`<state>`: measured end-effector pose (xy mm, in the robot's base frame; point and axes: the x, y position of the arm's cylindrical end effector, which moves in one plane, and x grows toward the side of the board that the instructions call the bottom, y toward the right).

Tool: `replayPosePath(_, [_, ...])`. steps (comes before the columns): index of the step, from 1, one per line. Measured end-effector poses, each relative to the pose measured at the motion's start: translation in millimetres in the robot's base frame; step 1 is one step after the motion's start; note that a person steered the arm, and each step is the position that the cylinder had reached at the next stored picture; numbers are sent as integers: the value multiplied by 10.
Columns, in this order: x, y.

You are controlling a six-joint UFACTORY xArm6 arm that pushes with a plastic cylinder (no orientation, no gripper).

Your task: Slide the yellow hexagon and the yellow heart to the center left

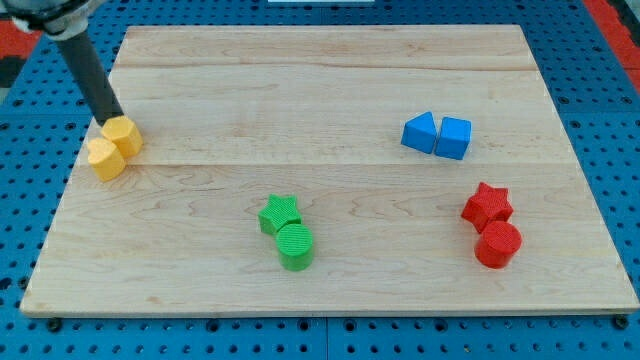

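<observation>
Two yellow blocks sit touching at the board's left side, about mid-height. The upper right one [123,135] and the lower left one [105,158] are a hexagon and a heart, respectively. My tip [109,119] is at the top left edge of the upper yellow block, touching or nearly touching it. The dark rod slants up to the view's top left.
A blue triangle [419,132] and blue cube [453,137] sit at the upper right. A red star [487,205] and red cylinder [498,243] sit at the lower right. A green star [280,213] and green cylinder [295,246] sit at the bottom centre. The wooden board's left edge [70,190] runs close to the yellow blocks.
</observation>
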<state>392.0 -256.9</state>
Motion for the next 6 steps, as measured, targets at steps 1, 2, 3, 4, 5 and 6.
replayPosePath(1, [131,3])
replayPosePath(2, [-144,46])
replayPosePath(3, [-337,274])
replayPosePath(4, [-211,421])
replayPosePath(5, [-43,541])
replayPosePath(6, [240,470])
